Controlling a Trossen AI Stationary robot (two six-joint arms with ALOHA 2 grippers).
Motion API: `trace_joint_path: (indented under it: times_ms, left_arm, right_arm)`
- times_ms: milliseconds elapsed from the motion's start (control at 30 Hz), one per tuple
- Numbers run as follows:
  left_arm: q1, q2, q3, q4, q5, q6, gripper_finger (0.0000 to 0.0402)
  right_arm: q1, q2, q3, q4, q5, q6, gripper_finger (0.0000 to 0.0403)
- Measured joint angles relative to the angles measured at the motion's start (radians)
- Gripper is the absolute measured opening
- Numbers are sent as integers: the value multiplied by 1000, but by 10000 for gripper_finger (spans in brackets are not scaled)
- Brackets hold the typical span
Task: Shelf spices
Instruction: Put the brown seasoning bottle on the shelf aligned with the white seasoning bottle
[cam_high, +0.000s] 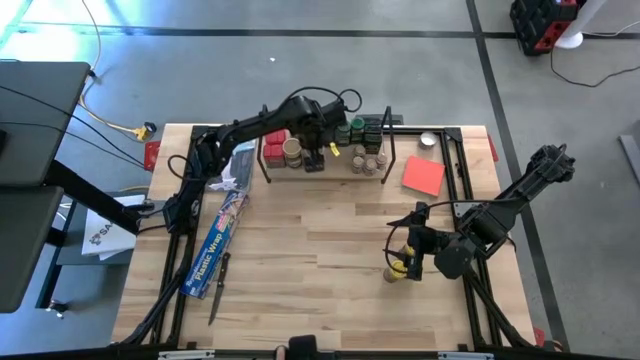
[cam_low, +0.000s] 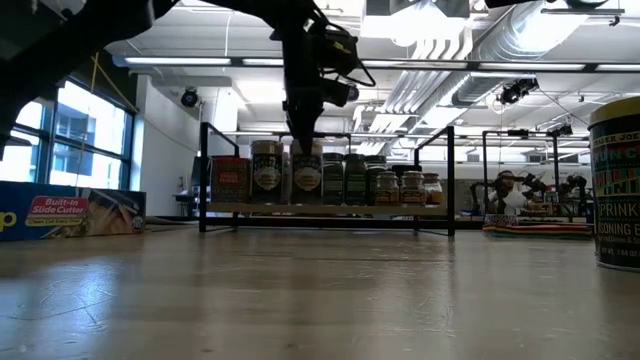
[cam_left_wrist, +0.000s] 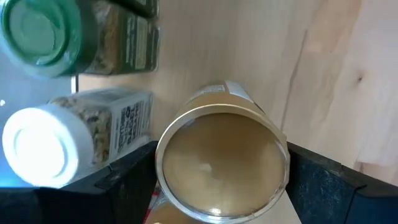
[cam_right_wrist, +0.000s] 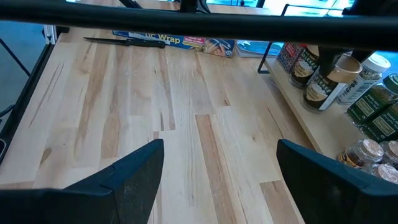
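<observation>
**Left gripper straddling a tan-lidded jar at the shelf**

The left gripper (cam_left_wrist: 221, 186) is hanging over the shelf (cam_high: 325, 172) with its fingers spread wide to either side of a tan-lidded jar (cam_left_wrist: 221, 165), which is standing among the spices (cam_low: 330, 178) already lined up on the board. Whether the pads are actually touching the jar is not something these views are settling. The right gripper (cam_right_wrist: 217, 180) is waiting over bare tabletop (cam_right_wrist: 155, 124), fingers spread and holding nothing, with a yellow-lidded jar (cam_high: 400, 268) standing just beside it.

The risk, as I am judging it, is crowding: a white-lidded jar (cam_left_wrist: 40, 146) and a green-lidded jar (cam_left_wrist: 40, 31) are sitting close by, so a finger lifting off at an angle could be tipping a neighbour (or dragging the tan-lidded jar off the board's edge).

The left wrist view is showing the straddle and the near neighbours from above; the low view is showing instead that the row is standing upright and level. The high view is revealing the lone jar by the right arm, plus the plastic-wrap box (cam_high: 218, 245) and a red sheet (cam_high: 423, 176).
</observation>
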Motion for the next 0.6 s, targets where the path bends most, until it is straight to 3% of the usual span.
trace_joint_path:
  times_ms: [600]
  left_arm:
    - [29, 0, 0, -39, -4, -4, 308]
  right_arm:
    - [0, 0, 0, 0, -2, 0, 307]
